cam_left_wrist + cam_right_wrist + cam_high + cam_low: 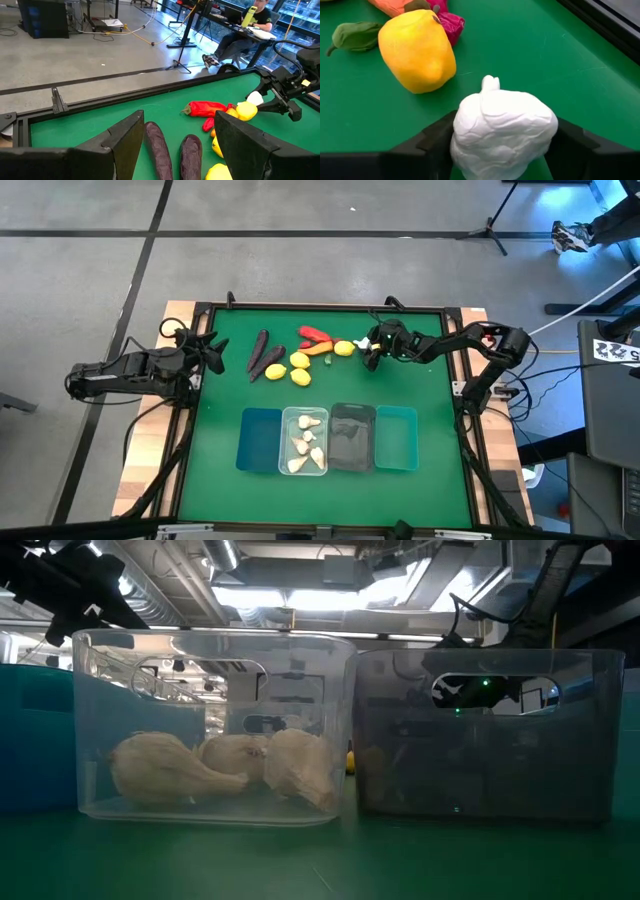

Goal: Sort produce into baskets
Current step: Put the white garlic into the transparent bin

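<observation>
Between the right hand's [502,150] fingers sits a gripped garlic [502,132], far across the counter [220,395] from the clear basket [304,442].

Overhead, table-level, two wrist views, shared green table [220,395]

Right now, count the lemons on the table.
4. One lemon lies by the garlic in the right gripper; three more lemons sit together beside the purple pieces. None seems hidden.
</observation>
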Robot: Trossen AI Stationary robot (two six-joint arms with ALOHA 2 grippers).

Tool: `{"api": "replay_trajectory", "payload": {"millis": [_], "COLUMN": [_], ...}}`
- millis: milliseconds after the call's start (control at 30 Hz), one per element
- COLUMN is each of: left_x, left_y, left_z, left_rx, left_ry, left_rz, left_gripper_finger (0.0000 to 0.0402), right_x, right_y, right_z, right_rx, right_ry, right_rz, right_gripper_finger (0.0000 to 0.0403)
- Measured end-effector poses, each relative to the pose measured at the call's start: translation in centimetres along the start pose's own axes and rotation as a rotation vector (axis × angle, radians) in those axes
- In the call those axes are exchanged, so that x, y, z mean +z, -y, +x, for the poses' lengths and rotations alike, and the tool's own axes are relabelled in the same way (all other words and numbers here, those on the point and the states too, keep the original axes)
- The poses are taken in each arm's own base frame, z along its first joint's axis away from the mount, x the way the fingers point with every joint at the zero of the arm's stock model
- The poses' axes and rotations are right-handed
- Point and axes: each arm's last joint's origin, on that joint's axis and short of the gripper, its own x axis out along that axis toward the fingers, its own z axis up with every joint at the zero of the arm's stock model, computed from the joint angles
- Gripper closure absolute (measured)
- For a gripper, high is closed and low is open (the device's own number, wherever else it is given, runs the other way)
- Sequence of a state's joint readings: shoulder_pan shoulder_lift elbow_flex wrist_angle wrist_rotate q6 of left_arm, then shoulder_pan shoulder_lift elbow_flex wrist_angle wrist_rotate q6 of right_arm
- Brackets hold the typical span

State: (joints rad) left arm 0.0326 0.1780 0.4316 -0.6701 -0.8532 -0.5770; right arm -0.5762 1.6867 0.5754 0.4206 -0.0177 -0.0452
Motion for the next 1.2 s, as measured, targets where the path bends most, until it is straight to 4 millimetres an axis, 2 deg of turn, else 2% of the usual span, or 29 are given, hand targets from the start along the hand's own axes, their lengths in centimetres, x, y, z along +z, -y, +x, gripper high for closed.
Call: {"api": "replay_trajectory", "payload": {"millis": [233,533,800,967,1067,1200], "left_x": [0.0,0.0,0.0,0.0,0.0,0.0], "left_y": [0.0,0.0,0.0,0.0,0.0,0.0], "left_z": [0.0,0.0,0.0,0.0,0.0,0.0], "left_rx": [0.0,0.0,0.0,0.0,0.0,0.0], "left_ry": [0.0,0.0,0.0,0.0,0.0,0.0], "left_rz": [0.0,0.0,0.0,0.0,-0.001,-0.001], "left_gripper_finger": [0.0164,0.0164,0.0164,0.0164,0.0164,0.0164], "right_x": [0.0,0.9,3.6,5.5,6.5,7.3], "right_y": [0.0,0.0,0.1,-0.2,-1.0,-3.1], "right_z": [0.0,-0.8,-4.1,-7.0,-8.6,-10.3], "right_rx": [0.0,-0.002,-0.004,0.11,0.177,0.259], "right_ry": [0.0,0.045,0.191,0.319,0.398,0.476], "right_rz": [0.0,0.013,0.012,0.047,0.05,0.003], "right_gripper_finger": [0.0187,0.0177,0.0179,0.0177,0.0177,0.0176]}}
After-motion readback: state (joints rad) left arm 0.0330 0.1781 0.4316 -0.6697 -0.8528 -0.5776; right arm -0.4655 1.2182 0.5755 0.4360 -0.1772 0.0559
